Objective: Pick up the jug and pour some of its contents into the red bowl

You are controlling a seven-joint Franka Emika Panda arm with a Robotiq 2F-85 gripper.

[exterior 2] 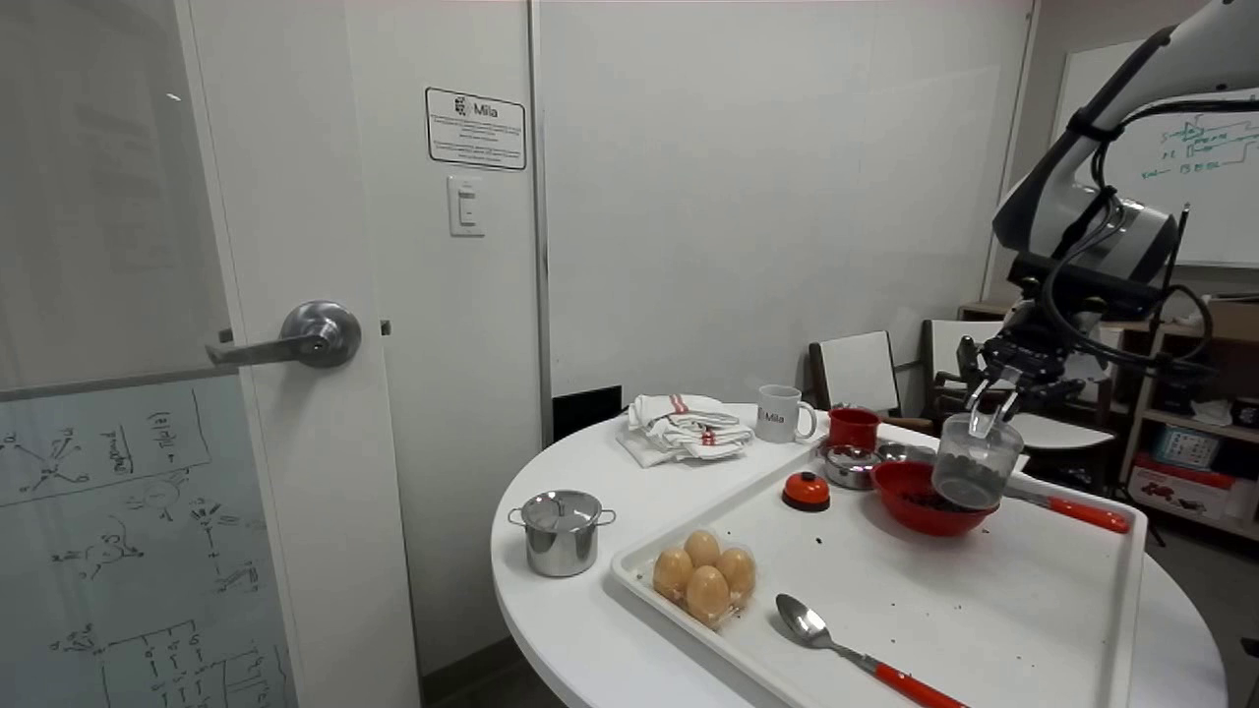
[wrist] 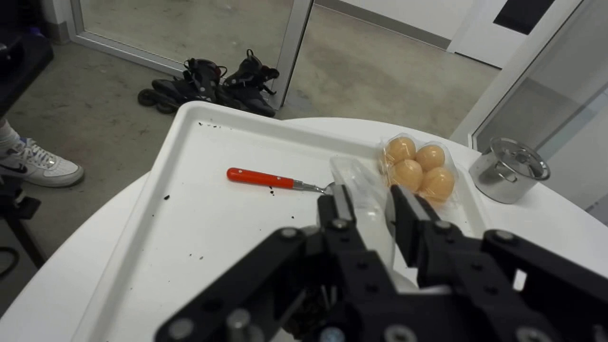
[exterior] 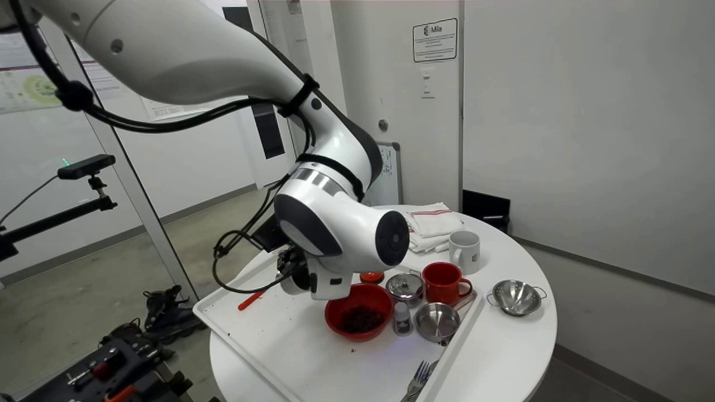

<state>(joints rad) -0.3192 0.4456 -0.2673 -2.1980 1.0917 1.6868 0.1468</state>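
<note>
The jug (exterior 2: 977,467) is see-through and greyish, with dark bits inside. My gripper (exterior 2: 991,403) is shut on its handle and holds it slightly tilted at the red bowl's edge. In the wrist view the pale handle (wrist: 370,223) lies between the fingers of the gripper (wrist: 368,202). The red bowl (exterior 2: 925,516) stands on the tray and holds dark bits. In an exterior view the red bowl (exterior: 335,315) is in plain sight, while the arm hides most of the gripper and jug.
Beside the bowl stand a small bottle (exterior: 402,319), a steel pan (exterior: 437,322), a lidded steel pot (exterior: 405,287) and a red mug (exterior: 444,283). The white tray (exterior 2: 1043,590) has raised edges. It also holds packed eggs (exterior 2: 704,580) and a spoon (exterior 2: 866,661). Another steel pot (exterior 2: 562,536) stands outside it.
</note>
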